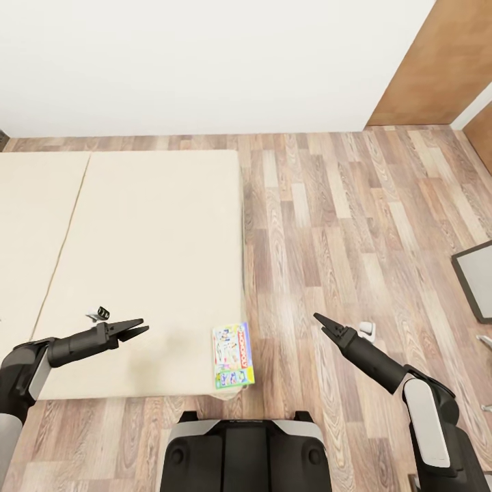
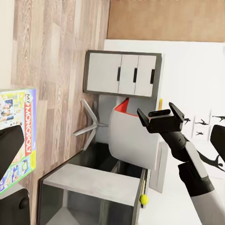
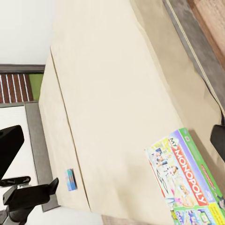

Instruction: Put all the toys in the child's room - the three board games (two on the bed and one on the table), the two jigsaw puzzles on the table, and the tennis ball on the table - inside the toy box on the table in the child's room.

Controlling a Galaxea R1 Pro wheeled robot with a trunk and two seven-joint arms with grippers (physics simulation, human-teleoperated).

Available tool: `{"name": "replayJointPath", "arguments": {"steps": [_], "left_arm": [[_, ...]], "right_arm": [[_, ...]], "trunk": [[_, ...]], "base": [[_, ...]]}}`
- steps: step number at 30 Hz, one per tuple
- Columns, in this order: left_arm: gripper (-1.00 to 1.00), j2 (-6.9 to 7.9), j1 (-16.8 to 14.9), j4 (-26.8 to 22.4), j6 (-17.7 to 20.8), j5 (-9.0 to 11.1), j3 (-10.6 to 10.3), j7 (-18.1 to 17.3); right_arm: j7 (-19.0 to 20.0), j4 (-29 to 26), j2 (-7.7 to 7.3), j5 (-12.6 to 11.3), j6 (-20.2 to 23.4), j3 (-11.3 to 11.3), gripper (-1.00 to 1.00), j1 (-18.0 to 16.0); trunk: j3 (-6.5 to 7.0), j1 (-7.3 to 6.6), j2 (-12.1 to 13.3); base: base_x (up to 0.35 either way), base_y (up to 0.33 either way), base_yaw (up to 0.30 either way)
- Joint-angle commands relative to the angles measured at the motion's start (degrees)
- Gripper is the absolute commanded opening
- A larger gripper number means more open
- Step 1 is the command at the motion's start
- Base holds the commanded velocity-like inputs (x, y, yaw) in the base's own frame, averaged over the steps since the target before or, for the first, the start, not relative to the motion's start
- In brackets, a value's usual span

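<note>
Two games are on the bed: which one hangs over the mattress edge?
The white, green-edged Monopoly box, at the bed's near corner, juts past the edge toward the floor. The small blue box lies fully on the mattress, near the left hand.

Ahead of me, from 10 to 1 o'clock, stands a plain white wall [image 1: 205, 61]. At about 2 o'clock a brown wooden panel [image 1: 437, 61] meets it. The plank floor [image 1: 342, 225] lies under both, in light and dark brown strips. At 3 o'clock I see a flat grey thing with a dark frame [image 1: 478, 280], cut by the picture edge. My left wrist camera shows a grey cabinet [image 2: 123, 74] with three doors and dark handles, and near it a white chair [image 2: 133, 138] on a star foot.
</note>
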Motion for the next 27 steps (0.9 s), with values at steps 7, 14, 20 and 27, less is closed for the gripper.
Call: {"name": "replayJointPath", "arguments": {"steps": [7, 14, 20, 27], "left_arm": [[1.0, -0.11, -0.02, 0.01, 0.47, -0.04, 0.0, -0.19], [1.0, -0.15, -0.02, 0.01, 0.33, -0.04, 0.04, -0.11], [1.0, -0.15, -0.02, -0.01, 0.28, -0.04, 0.05, -0.06], [1.0, -0.28, -0.02, -0.06, 0.26, -0.04, -0.02, -0.05]], "right_arm": [[0.24, 0.1, 0.01, -0.02, 0.36, -0.2, 1.0, -0.04], [0.2, 0.14, 0.05, 0.1, 0.32, -0.16, 1.0, -0.04], [0.17, 0.14, 0.08, 0.18, 0.31, -0.16, 1.0, -0.04], [0.21, 0.13, 0.05, 0.04, 0.31, -0.16, 1.0, -0.04]], "trunk": [[0.56, 0.03, -0.08], [1.18, 0.03, -0.08], [1.72, 0.03, -0.08], [2.35, 0.03, -0.08]], "base": [[0.0, 0.0, 0.069], [0.0, 0.0, 0.071], [0.0, 0.0, 0.071], [0.0, 0.0, 0.071]]}}
